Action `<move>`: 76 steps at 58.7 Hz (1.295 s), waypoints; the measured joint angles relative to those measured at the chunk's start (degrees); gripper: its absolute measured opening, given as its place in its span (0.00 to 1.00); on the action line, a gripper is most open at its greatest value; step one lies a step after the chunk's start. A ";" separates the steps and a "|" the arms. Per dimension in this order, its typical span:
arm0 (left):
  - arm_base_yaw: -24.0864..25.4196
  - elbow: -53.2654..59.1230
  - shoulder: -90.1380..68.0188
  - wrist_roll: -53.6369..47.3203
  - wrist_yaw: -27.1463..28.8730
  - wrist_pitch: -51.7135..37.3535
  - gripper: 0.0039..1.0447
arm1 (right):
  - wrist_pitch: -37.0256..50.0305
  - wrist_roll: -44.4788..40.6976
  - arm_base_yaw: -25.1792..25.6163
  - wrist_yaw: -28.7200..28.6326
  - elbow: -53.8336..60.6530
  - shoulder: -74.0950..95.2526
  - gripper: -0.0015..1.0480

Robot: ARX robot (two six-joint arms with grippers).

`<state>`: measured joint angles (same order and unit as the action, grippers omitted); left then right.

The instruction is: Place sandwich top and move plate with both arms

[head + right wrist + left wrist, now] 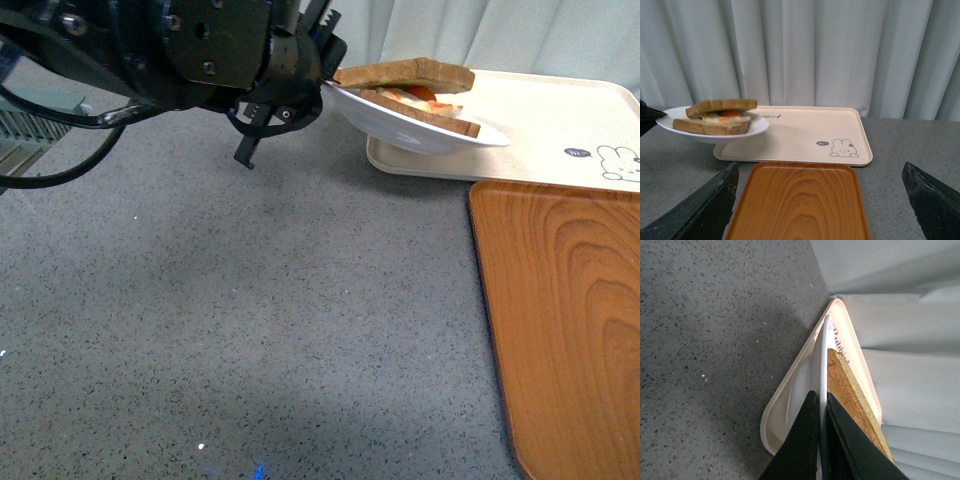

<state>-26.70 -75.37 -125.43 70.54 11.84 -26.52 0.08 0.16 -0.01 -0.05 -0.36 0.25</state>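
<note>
The white plate (425, 130) hangs tilted above the left end of the cream tray, carrying a stacked sandwich. The sandwich top (405, 72), golden-brown toast, lies on the filling with its near side raised. My left gripper (328, 86) is shut on the plate's left rim. In the left wrist view the black fingers (807, 440) pinch the thin plate edge (826, 350), with the sandwich top (845, 390) just beside them. My right gripper (820, 167) stands open over the orange tray, apart from the plate (760, 127) and sandwich top (720, 106) off to one side.
A cream tray with a rabbit print (545, 120) (805, 132) lies at the back under the plate. An orange wood-grain tray (560, 320) (797, 205) lies in front of it on the right. Grey speckled tabletop (250, 330) spreads to the left. A pale curtain (815, 50) closes the back.
</note>
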 joint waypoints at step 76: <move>0.52 -12.55 -7.06 -13.88 5.29 19.02 0.78 | 0.00 0.00 0.00 -0.02 0.00 0.00 0.91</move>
<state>-26.17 -87.92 -132.49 56.66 17.12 -7.51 0.08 0.16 -0.01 -0.08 -0.36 0.25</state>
